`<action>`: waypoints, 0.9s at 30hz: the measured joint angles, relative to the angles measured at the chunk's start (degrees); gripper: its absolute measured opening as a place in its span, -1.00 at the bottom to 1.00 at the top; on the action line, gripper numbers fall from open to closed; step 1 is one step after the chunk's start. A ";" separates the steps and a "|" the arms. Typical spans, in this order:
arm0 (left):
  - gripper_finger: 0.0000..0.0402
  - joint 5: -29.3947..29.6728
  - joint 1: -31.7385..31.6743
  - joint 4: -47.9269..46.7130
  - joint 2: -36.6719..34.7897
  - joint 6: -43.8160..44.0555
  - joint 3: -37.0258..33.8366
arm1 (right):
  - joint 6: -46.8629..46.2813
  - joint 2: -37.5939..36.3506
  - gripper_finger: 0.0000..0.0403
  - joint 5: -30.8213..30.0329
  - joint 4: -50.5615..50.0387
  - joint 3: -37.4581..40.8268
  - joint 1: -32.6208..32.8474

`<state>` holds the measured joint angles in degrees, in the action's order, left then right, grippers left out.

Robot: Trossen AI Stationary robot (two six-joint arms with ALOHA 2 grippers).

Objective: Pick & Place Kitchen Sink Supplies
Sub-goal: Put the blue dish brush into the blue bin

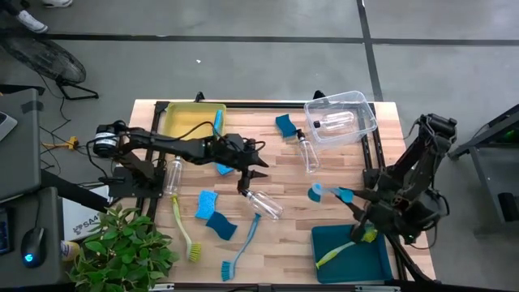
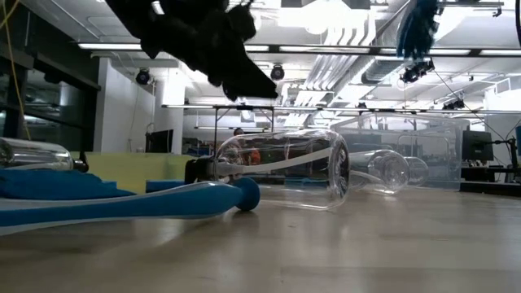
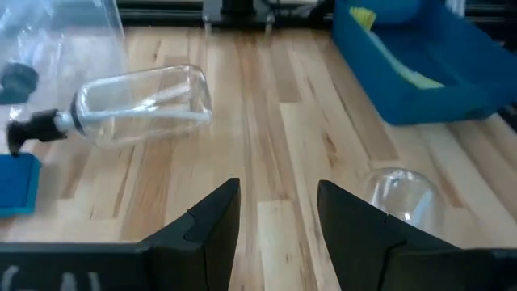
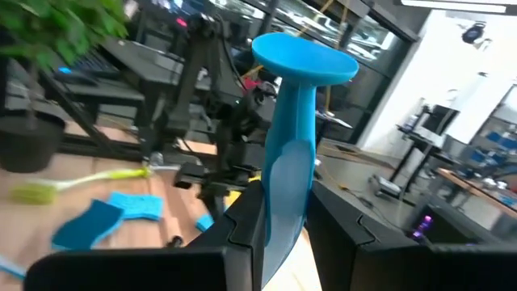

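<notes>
My left gripper (image 1: 253,180) (image 3: 279,210) hovers open over the table's middle, nothing between its fingers, just above a clear bottle with a black top (image 1: 263,203) (image 3: 137,105) that lies on its side. Another clear bottle (image 3: 400,198) lies beside one finger. My right gripper (image 1: 350,195) (image 4: 287,202), at the right above the teal bin (image 1: 357,264), is shut on a blue dish brush (image 1: 324,193) (image 4: 295,129). A yellow-green brush (image 1: 345,250) lies in that bin. My right gripper pinches the blue brush's handle (image 4: 283,190) between its two fingers. The handle runs on past the fingertips to a wide round end (image 4: 305,58). The fingers point about level toward the table's left. The brush is lifted clear of the table and the bin.
Blue sponges (image 1: 207,203) (image 1: 220,225) (image 1: 285,124), bottles (image 1: 173,174) (image 1: 308,154), a yellow-green brush (image 1: 185,235) and a blue brush (image 1: 242,247) lie on the table. The clear bin (image 1: 361,101) holds a bottle. A yellow bin (image 1: 182,122) stands far left, a plant (image 1: 122,247) at the near left.
</notes>
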<state>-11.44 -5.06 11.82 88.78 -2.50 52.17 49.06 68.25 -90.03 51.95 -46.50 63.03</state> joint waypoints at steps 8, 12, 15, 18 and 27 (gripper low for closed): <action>-0.19 4.55 2.73 5.42 -7.62 0.46 -5.65 | -2.28 0.02 -0.68 0.10 -7.79 -5.20 1.68; -0.19 8.51 4.57 5.65 -11.47 0.46 -7.48 | -2.55 0.04 -0.68 0.08 -8.13 -6.55 1.68; -0.19 10.86 6.16 5.17 -13.54 0.10 -8.19 | -3.27 0.04 -0.68 0.07 -7.98 -7.19 1.66; -0.19 12.25 7.55 5.11 -14.78 -0.30 -8.16 | -6.90 0.03 -0.68 0.42 -8.36 -6.60 1.64; -0.19 12.57 8.48 5.17 -15.31 -0.22 -8.14 | -26.40 -0.04 -0.68 23.56 -11.96 -0.32 -1.11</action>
<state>1.13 3.42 17.00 73.47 -2.72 44.03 22.66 68.20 -66.47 39.99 -46.82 61.92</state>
